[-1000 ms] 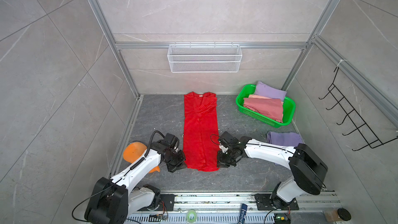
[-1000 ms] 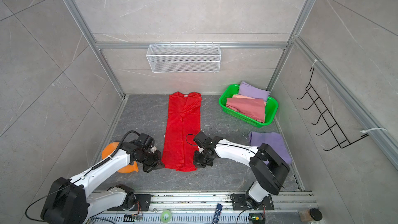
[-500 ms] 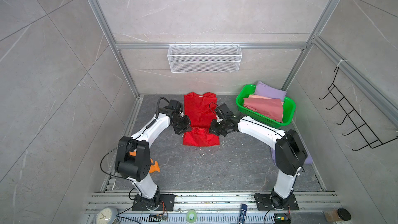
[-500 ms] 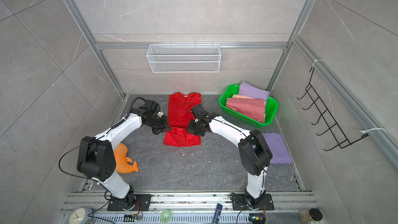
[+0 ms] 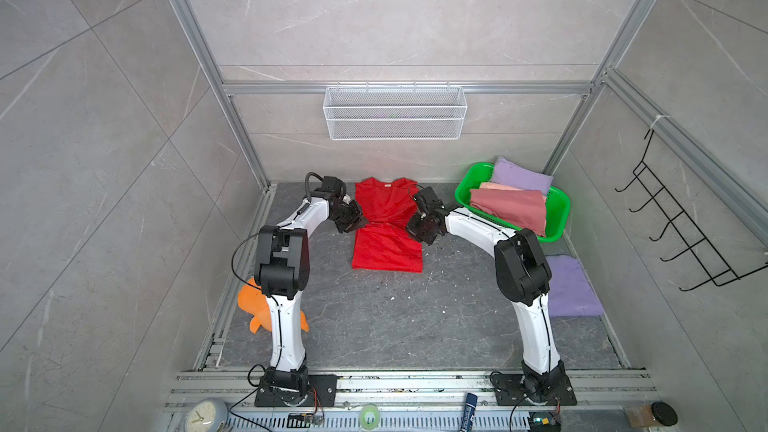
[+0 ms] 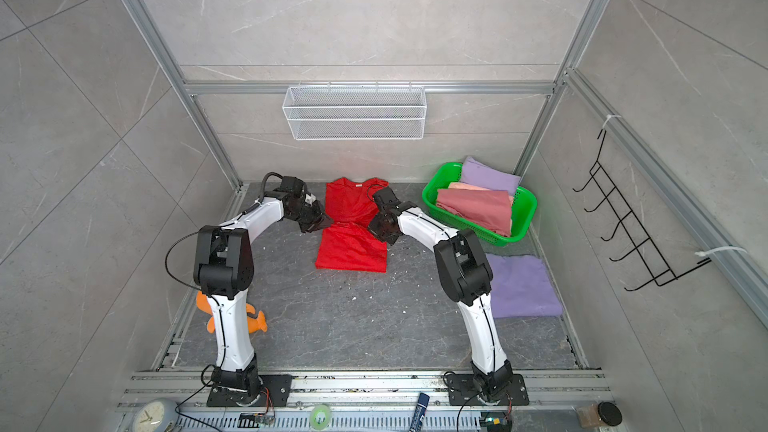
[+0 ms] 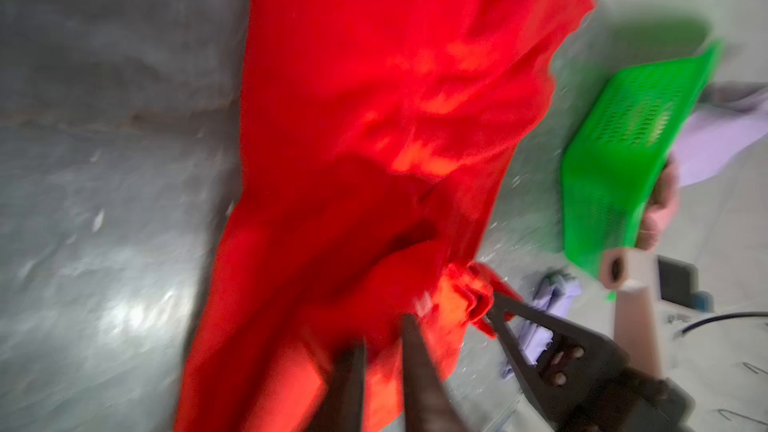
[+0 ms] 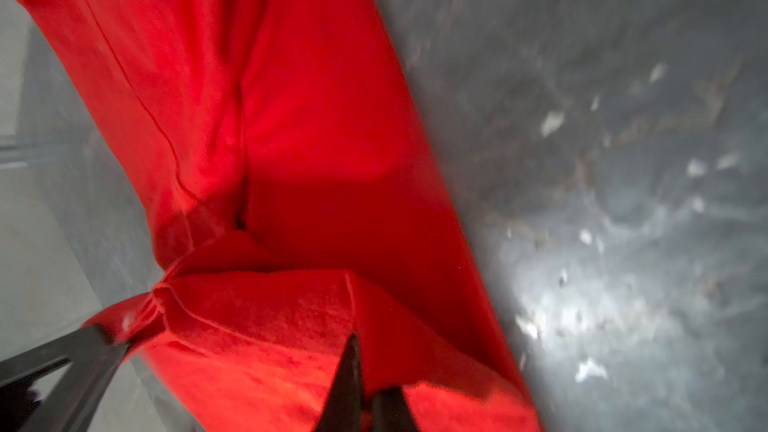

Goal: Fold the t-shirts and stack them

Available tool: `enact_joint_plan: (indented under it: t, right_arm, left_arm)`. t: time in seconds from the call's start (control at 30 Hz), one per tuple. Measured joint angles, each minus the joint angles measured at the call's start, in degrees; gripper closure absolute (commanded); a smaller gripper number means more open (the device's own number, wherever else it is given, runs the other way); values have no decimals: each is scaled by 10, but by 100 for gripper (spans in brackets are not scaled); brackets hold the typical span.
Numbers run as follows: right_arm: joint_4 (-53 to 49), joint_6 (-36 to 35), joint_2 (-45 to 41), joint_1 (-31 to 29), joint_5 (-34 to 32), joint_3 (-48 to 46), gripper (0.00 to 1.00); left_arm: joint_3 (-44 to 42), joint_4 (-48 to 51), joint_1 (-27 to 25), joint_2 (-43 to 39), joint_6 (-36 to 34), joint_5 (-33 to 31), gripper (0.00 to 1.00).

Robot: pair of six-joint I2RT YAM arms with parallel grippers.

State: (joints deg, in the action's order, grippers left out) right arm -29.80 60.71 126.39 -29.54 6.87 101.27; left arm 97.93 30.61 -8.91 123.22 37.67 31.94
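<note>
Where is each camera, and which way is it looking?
Top views: high above the front edge, facing down and back at the grey floor; both white arms show, flanking the red t-shirt.
Left wrist: on the left arm, facing along the left gripper at the red t-shirt, green mesh basket beyond; its dark fingers show.
Right wrist: on the right arm, facing along the right gripper at the t-shirt and floor; its fingers show.
Shared: both wrist views see the t-shirt.

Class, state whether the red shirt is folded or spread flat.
Folded: the red shirt lies doubled at its near end, hem across its middle, collar end uncovered.
</note>
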Motion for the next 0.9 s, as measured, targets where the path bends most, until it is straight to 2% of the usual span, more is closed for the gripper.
enact_joint_plan:
  t: [0.1, 0.2, 0.37, 0.53, 0.73, 0.9]
  right_arm:
    - [37, -9, -2, 9, -16, -1, 40]
    - [63, -27, -16, 14, -24, -20, 40]
    - [73, -39, -83, 15, -18, -108, 41]
    - [79, -23, -177, 8, 15, -250, 40]
    - [122, 12, -231, -16, 89, -362, 39]
    - [176, 51, -232, -28, 126, -433, 40]
  left_arm:
    - [0, -19, 23, 0, 7, 12, 44]
    - [-11, -37, 48, -8, 8, 13, 43]
    - [-71, -33, 71, -54, 6, 1, 41]
    - [-183, -10, 65, -147, -8, -3, 32]
    - [-332, 11, 59, -259, 0, 0, 32]
    - [-409, 0, 59, -272, 33, 30, 35]
